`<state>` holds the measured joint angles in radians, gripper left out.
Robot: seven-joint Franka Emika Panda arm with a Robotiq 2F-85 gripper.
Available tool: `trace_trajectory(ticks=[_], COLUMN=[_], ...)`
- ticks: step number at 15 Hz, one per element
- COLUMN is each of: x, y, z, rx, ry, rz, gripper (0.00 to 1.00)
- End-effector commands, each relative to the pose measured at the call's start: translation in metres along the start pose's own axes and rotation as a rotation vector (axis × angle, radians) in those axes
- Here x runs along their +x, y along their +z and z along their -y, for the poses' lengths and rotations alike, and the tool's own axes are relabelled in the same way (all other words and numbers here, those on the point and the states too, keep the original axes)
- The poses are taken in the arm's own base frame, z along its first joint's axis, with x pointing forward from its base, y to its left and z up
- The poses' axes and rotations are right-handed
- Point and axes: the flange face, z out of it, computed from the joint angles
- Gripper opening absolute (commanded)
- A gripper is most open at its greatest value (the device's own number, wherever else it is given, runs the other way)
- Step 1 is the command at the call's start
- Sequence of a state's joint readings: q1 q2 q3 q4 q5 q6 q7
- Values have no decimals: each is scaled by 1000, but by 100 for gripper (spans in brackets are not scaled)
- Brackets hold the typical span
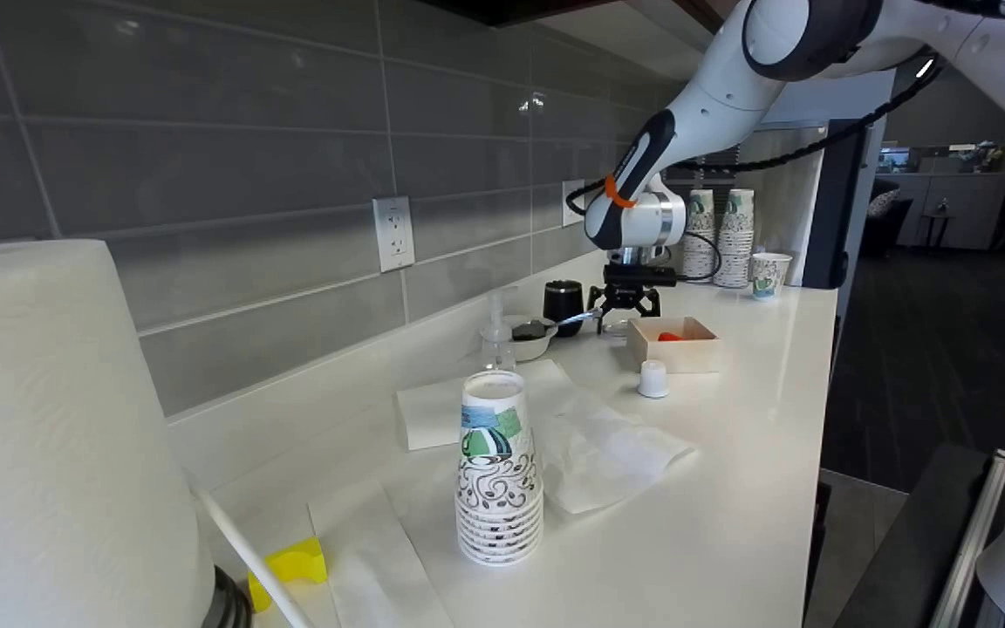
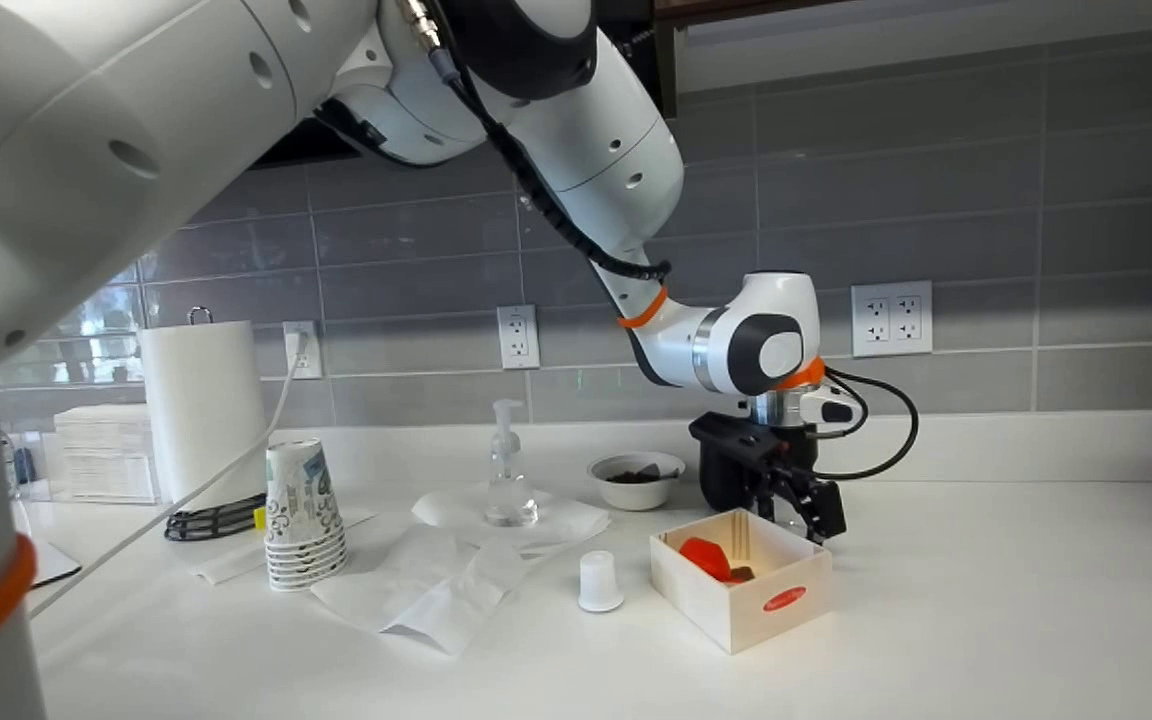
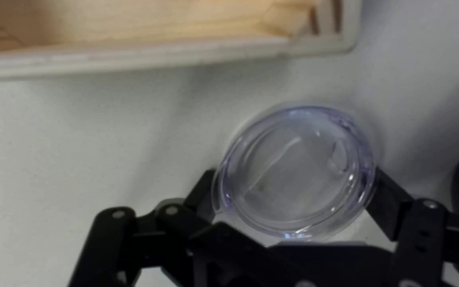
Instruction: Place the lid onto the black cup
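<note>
We see the clear plastic lid (image 3: 295,171) up close in the wrist view: round, see-through, a faint violet tint along its raised rim, a small oval moulded near the edge, glints scattered around it. The gripper (image 3: 296,195), its jaws standing wide, has a fingertip against either side of that rim, grasping the lid; whether the lid bears on the counter (image 2: 986,590) or hangs just above it, we cannot tell. Close beside it stands a wooden box (image 2: 693,597) with a red piece (image 2: 704,556) inside, and near another side the black cup (image 1: 564,305), upright and glossy, which the gripper partly hides from us in an exterior view. Next to the cup sits a white bowl (image 2: 636,497), and a dark-headed utensil (image 1: 579,317) leans in it, its shiny handle crossing in front of the cup in an exterior view. Near the box we find a small white cup (image 2: 598,582), wide rim down, and farther off a clear pump bottle (image 2: 511,492) by white paper napkins (image 2: 466,590). Well apart are an inverted stack of printed paper cups (image 2: 301,515) and, beyond it, a paper towel roll (image 2: 204,410).
</note>
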<state>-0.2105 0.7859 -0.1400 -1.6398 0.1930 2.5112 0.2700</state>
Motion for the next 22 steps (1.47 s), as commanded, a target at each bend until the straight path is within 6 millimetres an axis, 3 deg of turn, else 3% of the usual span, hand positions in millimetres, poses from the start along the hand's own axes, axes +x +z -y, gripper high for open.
trace_trajectory(ticks=[1, 13, 22], x=[4, 9, 11], y=[-13, -100, -143], z=[2, 1, 33], rx=[25, 17, 78], ry=[-6, 9, -30], rz=[12, 37, -15], gripper=[66, 66, 66])
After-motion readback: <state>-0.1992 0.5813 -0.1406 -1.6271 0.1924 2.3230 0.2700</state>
